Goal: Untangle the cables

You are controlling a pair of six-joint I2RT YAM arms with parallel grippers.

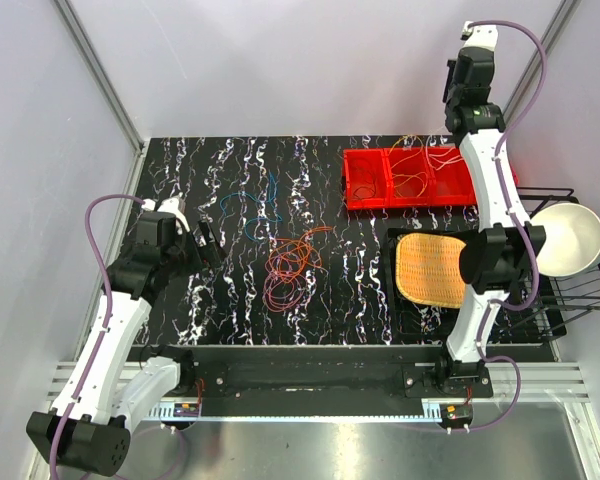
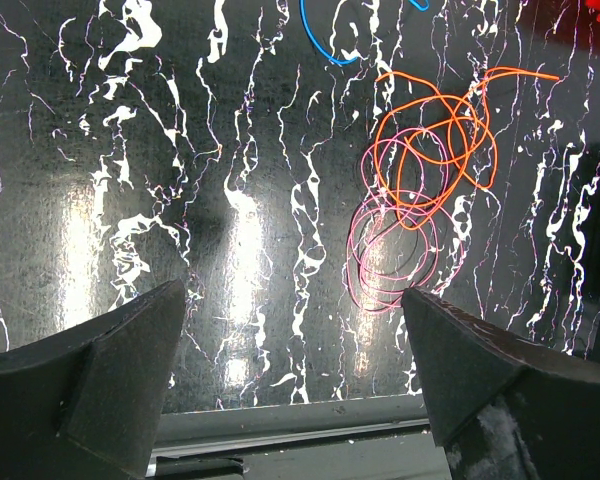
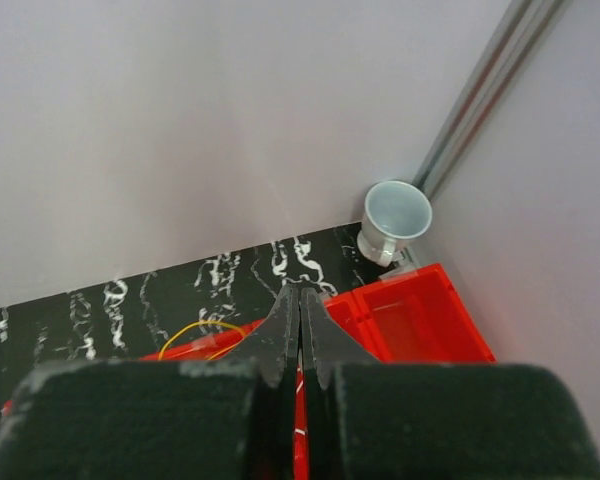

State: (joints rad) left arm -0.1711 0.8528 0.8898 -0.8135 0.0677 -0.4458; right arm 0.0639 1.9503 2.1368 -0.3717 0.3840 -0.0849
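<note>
Cables (image 1: 292,268), orange and pink, lie in a messy pile in the middle of the black table (image 1: 230,320). A blue cable (image 1: 252,206) lies near them. Yellow cables (image 1: 412,172) sit in the red tray (image 1: 365,190). The left gripper (image 2: 292,300) hangs wide open and holds nothing. The right gripper (image 3: 300,300) is high up, pinched tight on nothing.

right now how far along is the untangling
Done: yellow cables lie in the red tray, and the blue cable looks clear of the rest. In hand: nothing. The left claw hangs open just short of the orange and pink cables; the right claw is shut and empty above the tray. Left: orange and pink are looped together and need separating.
</note>
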